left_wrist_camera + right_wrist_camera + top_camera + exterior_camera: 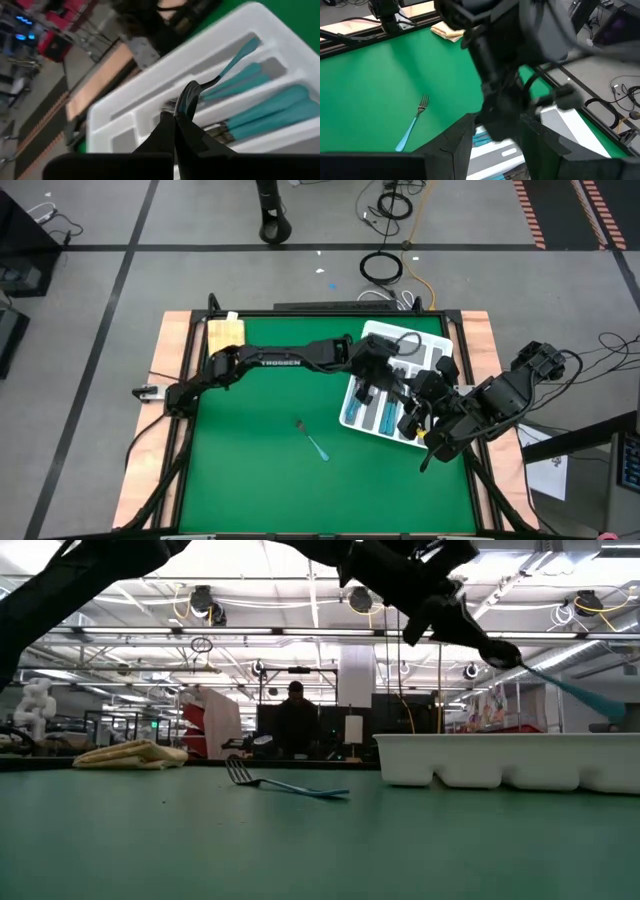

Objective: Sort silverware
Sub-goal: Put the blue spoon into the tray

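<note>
My left gripper reaches across the table and is shut on one piece of silverware with a teal handle. It holds the piece above the white divided tray at the table's right. In the low view the gripper is above the tray. Several teal-handled pieces lie in the tray's compartments. One fork lies flat on the green table, left of the tray. My right gripper is open and empty over the tray's near right part, just behind the left gripper. My left gripper pinches the piece at its shiny metal head end between its two shut fingers. The teal handle sticks out beyond the fingertips and slants down toward the tray. The piece is lifted clear of the tray.
A folded yellow cloth lies at the table's far left corner. The left arm fills the space right in front of my right gripper. A wooden border frames the green mat. A person shows in the room beyond.
</note>
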